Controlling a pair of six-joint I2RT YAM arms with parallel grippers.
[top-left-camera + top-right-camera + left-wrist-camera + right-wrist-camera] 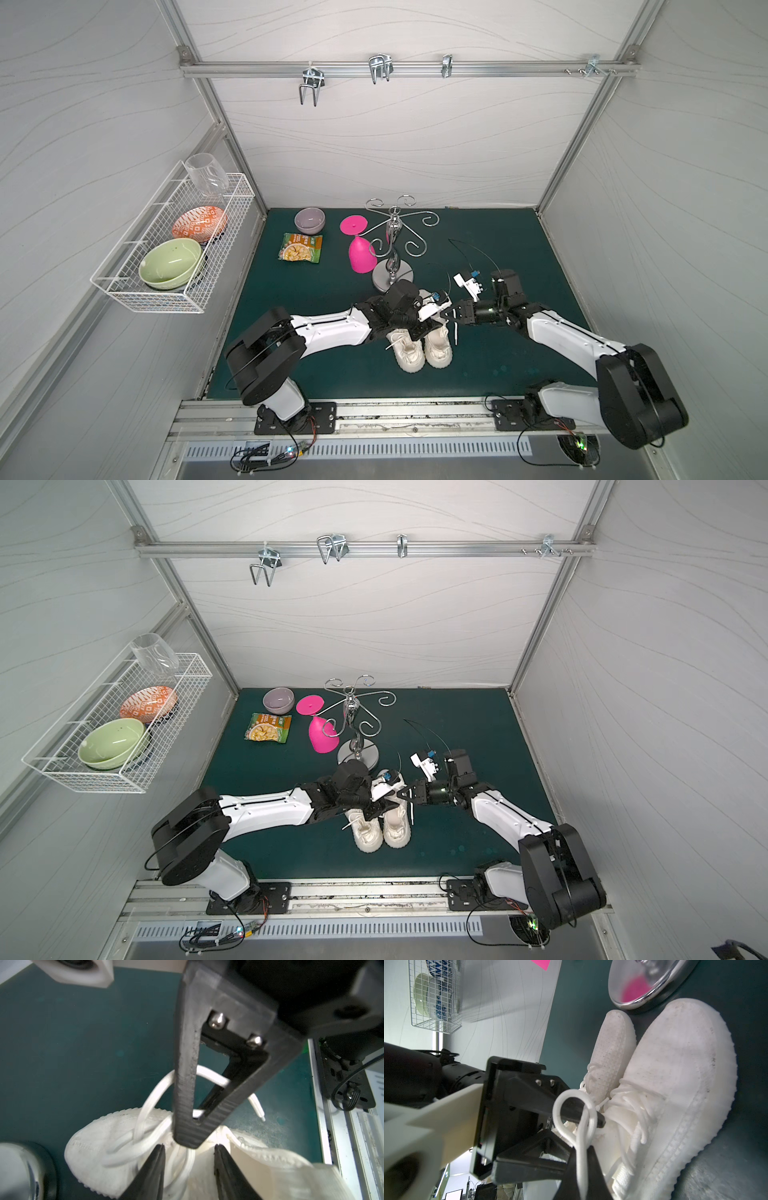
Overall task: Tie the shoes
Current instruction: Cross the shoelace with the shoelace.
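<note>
— Which step is in hand?
— A bow is judged to be under way on the shoes (424, 345), set side by side mid-counter (498, 365). The lace (560, 1109) is clamped in the closed right pincer (187, 1136), and its loop stands free in front of one finger of the half-parted left pincer (441, 311).
— What is called for next?
— Probably the loop must be nipped and drawn through.
</note>
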